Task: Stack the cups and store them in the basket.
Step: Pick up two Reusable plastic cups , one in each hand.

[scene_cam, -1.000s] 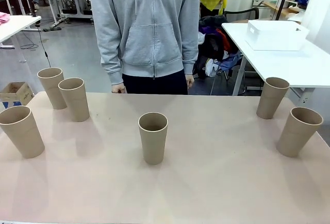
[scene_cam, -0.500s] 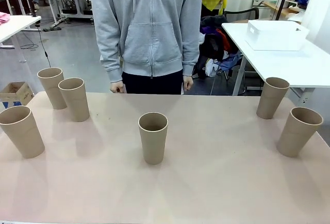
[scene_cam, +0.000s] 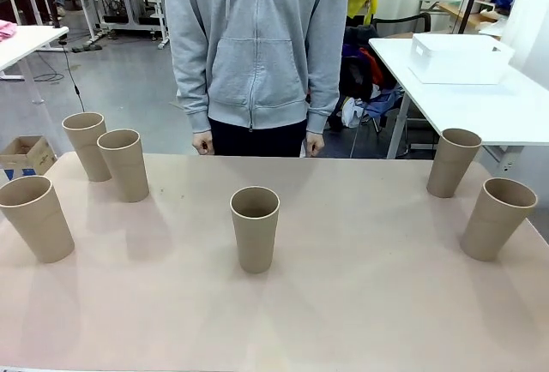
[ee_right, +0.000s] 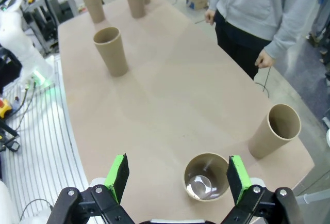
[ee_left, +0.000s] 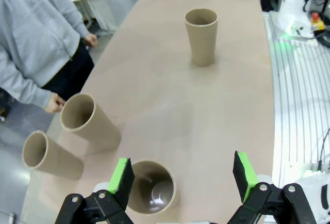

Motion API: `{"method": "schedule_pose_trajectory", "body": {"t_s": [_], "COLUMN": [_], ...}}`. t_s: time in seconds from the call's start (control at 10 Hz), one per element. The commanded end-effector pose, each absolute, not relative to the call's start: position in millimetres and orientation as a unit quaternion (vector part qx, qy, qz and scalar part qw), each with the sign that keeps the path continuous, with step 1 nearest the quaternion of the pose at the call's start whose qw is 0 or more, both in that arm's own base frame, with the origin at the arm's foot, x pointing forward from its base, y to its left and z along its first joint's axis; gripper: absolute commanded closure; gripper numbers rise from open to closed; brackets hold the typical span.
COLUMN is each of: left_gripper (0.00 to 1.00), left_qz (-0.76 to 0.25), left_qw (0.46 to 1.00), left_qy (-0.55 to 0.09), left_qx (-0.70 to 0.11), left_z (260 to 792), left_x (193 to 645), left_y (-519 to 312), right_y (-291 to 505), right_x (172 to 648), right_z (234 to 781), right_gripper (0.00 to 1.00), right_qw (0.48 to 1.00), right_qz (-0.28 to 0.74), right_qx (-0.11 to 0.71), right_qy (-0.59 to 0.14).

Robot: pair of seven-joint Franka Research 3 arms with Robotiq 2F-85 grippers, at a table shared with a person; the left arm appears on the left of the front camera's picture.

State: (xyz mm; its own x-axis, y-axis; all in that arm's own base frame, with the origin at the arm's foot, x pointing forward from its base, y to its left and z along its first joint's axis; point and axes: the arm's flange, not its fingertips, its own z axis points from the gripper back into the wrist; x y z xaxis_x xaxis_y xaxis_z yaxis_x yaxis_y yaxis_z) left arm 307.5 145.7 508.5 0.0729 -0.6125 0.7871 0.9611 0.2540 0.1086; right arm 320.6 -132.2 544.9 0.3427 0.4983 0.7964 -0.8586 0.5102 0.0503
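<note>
Six tall, tan-brown paper cups (scene_cam: 255,228) stand upright on the big pale pink table (scene_cam: 369,303). Their mouths face up, and no cup sits inside another.

Three cups are on the left. The far left cup (scene_cam: 86,145) and a second cup (scene_cam: 123,164) stand just beside each other, and the near left cup (scene_cam: 36,218) stands apart from them. One cup stands alone in the middle. Two are on the right, the far right cup (scene_cam: 452,162) and the near right cup (scene_cam: 496,218).

The white plastic basket (scene_cam: 459,59) with plain walls is not on this table. It sits on a white side table (scene_cam: 515,106), far off on the right. Its walls hide what is inside.

The left gripper (ee_left: 182,175) hangs over the near left cup with its green pads spread wide, and it holds nothing. That cup is empty inside.

The right gripper (ee_right: 177,175) hangs over the near right cup. It is also wide open with nothing in it, and that cup is empty too.

A person in a grey hooded top (scene_cam: 256,38) stands at the far side. The person's hands (scene_cam: 202,142) hang down by the table's edge.
</note>
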Motion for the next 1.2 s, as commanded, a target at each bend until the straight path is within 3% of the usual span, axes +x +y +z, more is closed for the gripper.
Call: {"method": "schedule_pose_trajectory", "body": {"t_s": [0.0, 0.5, 1.1], "left_gripper": [0.00, 0.00, 0.00], "left_qz": [-0.560, -0.542, -0.518], "left_qw": [0.682, 0.621, 0.583], "left_qy": [-0.387, -0.465, -0.517], "left_qx": [-0.267, -0.323, -0.353], "left_z": [502.7, 448.5, 356.4], "left_x": [335.0, 330.3, 323.0], "left_y": [193.5, 289.1, 301.9], "right_y": [-177.8, -246.2, -246.3], "right_x": [364.6, 376.8, 351.4], "right_z": [527.1, 446.0, 329.4], "right_gripper": [0.00, 0.00, 0.00], "right_qw": [0.749, 0.684, 0.638], "right_qz": [0.450, 0.446, 0.458], "right_qx": [0.296, 0.373, 0.381], "right_qy": [-0.386, -0.441, -0.488]}}
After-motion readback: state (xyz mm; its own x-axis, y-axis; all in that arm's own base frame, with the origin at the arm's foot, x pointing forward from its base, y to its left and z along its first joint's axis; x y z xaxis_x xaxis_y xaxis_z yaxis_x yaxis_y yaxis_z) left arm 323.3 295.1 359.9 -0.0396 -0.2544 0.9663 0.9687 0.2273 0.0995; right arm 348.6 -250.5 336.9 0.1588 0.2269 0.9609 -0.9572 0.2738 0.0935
